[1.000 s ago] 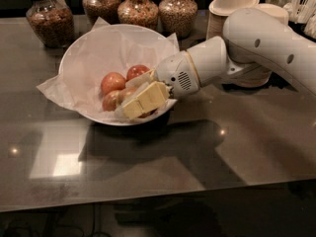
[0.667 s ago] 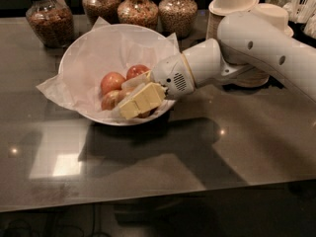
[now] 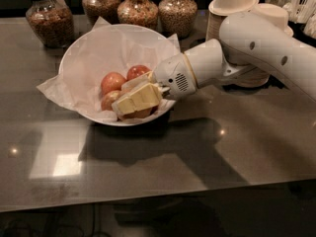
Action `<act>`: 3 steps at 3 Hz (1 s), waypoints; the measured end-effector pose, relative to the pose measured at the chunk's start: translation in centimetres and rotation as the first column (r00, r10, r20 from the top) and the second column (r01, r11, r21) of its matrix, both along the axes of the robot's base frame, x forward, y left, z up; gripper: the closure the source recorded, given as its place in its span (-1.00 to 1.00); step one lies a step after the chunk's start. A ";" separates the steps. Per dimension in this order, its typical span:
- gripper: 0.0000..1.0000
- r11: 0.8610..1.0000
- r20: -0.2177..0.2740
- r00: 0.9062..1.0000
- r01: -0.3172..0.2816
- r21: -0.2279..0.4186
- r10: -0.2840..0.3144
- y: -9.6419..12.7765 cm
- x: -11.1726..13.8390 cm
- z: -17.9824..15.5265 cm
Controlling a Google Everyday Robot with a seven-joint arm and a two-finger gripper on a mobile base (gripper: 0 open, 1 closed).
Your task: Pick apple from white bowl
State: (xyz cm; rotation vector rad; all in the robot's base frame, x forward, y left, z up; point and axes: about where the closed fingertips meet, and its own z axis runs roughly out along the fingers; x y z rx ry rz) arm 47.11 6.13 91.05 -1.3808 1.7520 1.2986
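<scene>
The white bowl [image 3: 84,58], lined with crinkled white paper, stands at the middle left of the dark table. Three reddish apples show in it: one [image 3: 112,81], one behind it [image 3: 138,72] and one lower left [image 3: 108,101]. No sticker shows on any of them. My gripper [image 3: 137,98] reaches in over the bowl's right rim and sits low at the front of the bowl. It covers most of a further apple [image 3: 140,114], of which only a brownish-red edge shows below it. The white arm [image 3: 256,43] comes in from the right.
Several glass jars of grains [image 3: 47,19] stand along the back edge behind the bowl. Stacked beige paper bowls [image 3: 237,4] stand at the back right, partly behind the arm. The table's front edge [image 3: 148,201] runs across the bottom.
The gripper has edged slightly left, deeper into the bowl. The bowl and the visible apples have not moved.
</scene>
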 end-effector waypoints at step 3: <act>1.00 1.000 0.000 1.000 0.000 0.000 0.000 0.0 0.0 0.0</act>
